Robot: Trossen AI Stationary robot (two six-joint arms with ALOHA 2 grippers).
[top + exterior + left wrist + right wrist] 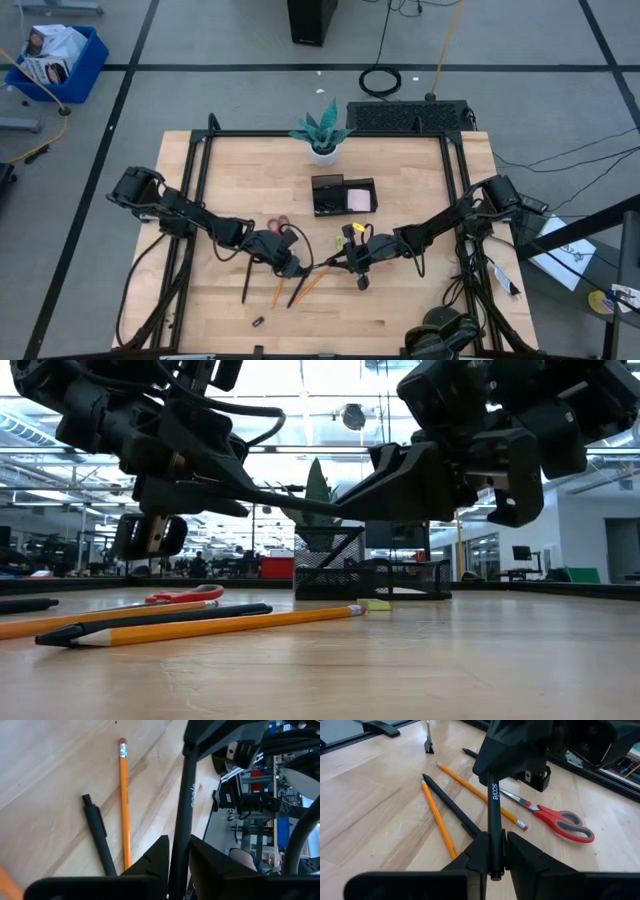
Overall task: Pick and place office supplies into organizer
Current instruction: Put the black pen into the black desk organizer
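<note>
Both grippers are shut on one black pen (300, 503), which spans level between them above the table. My left gripper (179, 845) comes from the table's left (292, 264), my right gripper (495, 840) from the right (352, 258). On the wood below lie the red-handled scissors (555, 817), two orange pencils (440, 820) (475, 790) and another black pen (450, 802). The black organizer (343, 195) stands farther back with a pink pad (359, 199) inside. A yellow-green clip (348, 231) lies near my right gripper. A black clip (258, 322) sits by the near edge. My left gripper pinches one end part of the black pen (182, 825) between its two fingers. The fingers come from the table's left and lie along the pen. The pen is lifted clear and about level. My right gripper pinches the pen's other end part (493, 815) between its two fingers, coming from the table's right, fingers along the pen. The pen's tip (494, 876) sticks back past the fingers. The pen hangs clear of the table.
A white pot with a teal plant (322, 135) stands at the far edge behind the organizer. One more black pen (245, 285) lies left of the pencils. Bare wood (420, 300) stretches to the right and toward the near edge.
</note>
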